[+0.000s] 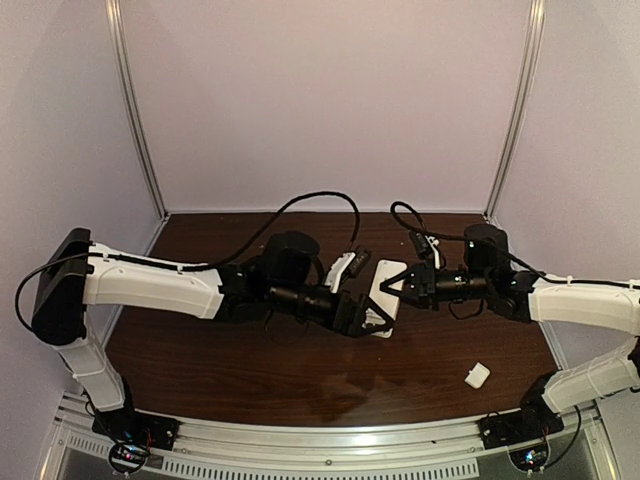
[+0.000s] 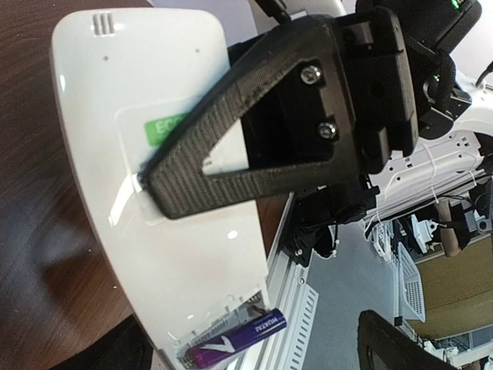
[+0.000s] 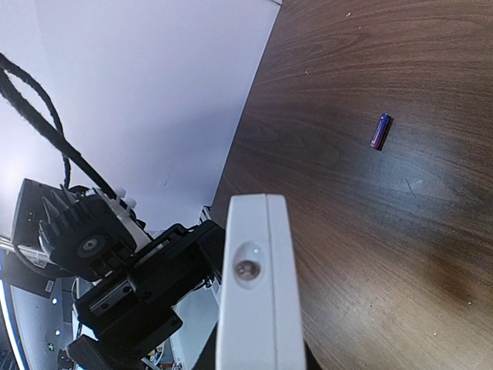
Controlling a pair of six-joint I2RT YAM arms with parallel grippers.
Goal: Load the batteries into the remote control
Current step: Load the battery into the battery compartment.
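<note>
Remote control (image 2: 154, 92) tight in right fingers (image 2: 254, 181), left fingers (image 2: 389, 347) wide, loose battery (image 3: 380, 131) on table (image 3: 400, 231)

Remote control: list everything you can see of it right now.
The remote control is slim, glossy white plastic. Its plain back shows, with a green sticker and small slots at one end. The battery bay at the other end is uncovered, with one purple battery in it. It is held above the table, the right gripper shut on it.

White arm shells (image 1: 150, 285), black joints (image 1: 285, 265), looping black cables (image 1: 320, 197), ribbed black triangular jaws, two silver screws (image 2: 311, 73).
</note>
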